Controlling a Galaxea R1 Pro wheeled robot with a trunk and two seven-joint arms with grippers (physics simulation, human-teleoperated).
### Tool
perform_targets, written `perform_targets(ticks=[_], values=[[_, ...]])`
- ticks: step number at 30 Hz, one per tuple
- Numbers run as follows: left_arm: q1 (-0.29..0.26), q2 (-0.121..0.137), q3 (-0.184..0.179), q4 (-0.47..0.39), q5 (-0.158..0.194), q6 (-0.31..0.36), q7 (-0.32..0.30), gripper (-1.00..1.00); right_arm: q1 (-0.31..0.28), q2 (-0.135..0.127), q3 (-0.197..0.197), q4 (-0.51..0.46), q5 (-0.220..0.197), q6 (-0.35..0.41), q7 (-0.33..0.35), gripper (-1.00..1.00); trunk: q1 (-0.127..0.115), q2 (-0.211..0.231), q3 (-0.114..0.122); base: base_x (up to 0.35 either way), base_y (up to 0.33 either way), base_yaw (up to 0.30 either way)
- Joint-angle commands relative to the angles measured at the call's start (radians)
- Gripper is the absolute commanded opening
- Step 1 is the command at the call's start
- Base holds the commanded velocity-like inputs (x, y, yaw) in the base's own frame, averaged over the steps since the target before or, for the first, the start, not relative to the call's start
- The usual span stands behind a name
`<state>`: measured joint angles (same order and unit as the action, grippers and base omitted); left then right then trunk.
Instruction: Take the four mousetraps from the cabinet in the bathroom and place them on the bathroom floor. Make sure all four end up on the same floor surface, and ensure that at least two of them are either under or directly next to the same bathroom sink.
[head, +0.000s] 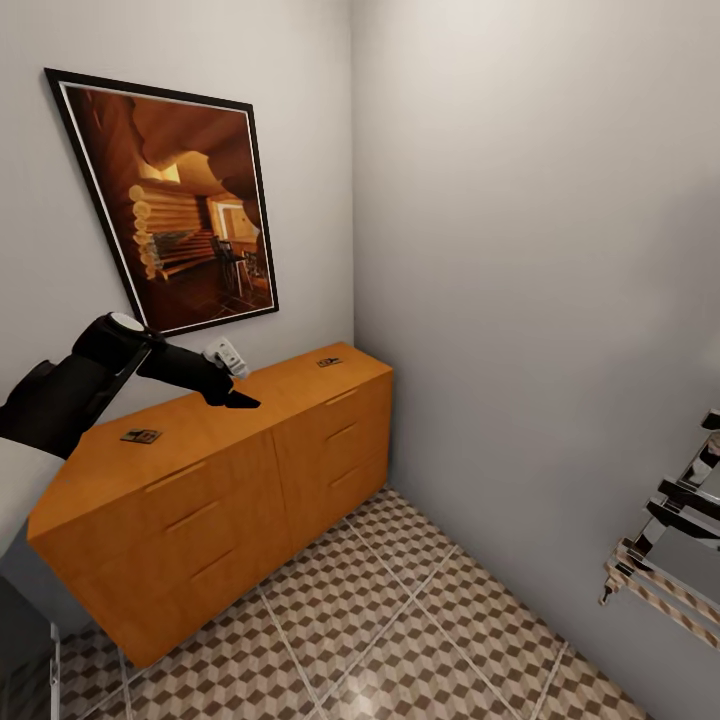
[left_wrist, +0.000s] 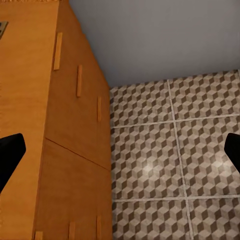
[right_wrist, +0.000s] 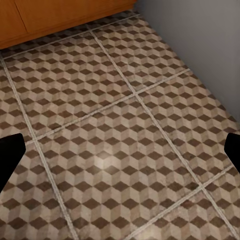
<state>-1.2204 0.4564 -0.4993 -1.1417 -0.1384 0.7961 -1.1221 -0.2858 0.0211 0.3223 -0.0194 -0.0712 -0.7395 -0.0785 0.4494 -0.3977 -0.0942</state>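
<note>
The cabinet (head: 230, 490) stands against the left wall, orange-brown with two columns of drawers, all shut. Two mousetraps lie on its top: one (head: 141, 436) near the left end, another (head: 329, 362) near the far right end. My left gripper (head: 240, 400) hovers over the middle of the cabinet top, between the two traps and touching neither. In the left wrist view it (left_wrist: 120, 155) is open and empty, looking past the cabinet front (left_wrist: 65, 140) at the bathroom floor (left_wrist: 165, 165). My right gripper (right_wrist: 120, 155) is open and empty above the cube-patterned floor (right_wrist: 115, 125).
A framed picture (head: 175, 205) of a log cabin hangs above the cabinet. Grey walls (head: 540, 250) close the corner right of the cabinet. A chrome rack (head: 670, 540) juts in at the right edge. Tiled floor (head: 400, 620) stretches in front of the drawers.
</note>
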Motion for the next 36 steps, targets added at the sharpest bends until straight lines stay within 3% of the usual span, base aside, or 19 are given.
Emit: perform_targets(ticks=[1,9,26,36], values=[[-0.002,0.001,-0.001,-0.001,-0.006,0.007,-0.007,1.00,-0.001,0.000,0.009,0.001,-0.007,-0.003,-0.004,1.00,0.001,-0.002,-0.002,0.000,0.000,0.000],[-0.001,0.000,-0.001,-0.003,-0.005,0.006,-0.008,1.00,-0.001,0.000,0.009,0.001,-0.007,-0.003,-0.004,1.00,0.001,-0.002,-0.002,0.027,0.000,0.000],[-0.001,-0.001,-0.003,-0.003,-0.004,0.005,-0.008,1.00,-0.001,0.000,0.009,0.001,-0.007,-0.003,-0.004,1.00,0.001,-0.002,-0.002,0.203,0.000,0.000],[-0.001,-0.001,-0.004,-0.001,-0.004,0.005,-0.007,1.00,-0.001,0.001,0.009,0.001,-0.007,-0.003,-0.004,1.00,0.001,-0.002,-0.002,0.055,0.000,0.000]])
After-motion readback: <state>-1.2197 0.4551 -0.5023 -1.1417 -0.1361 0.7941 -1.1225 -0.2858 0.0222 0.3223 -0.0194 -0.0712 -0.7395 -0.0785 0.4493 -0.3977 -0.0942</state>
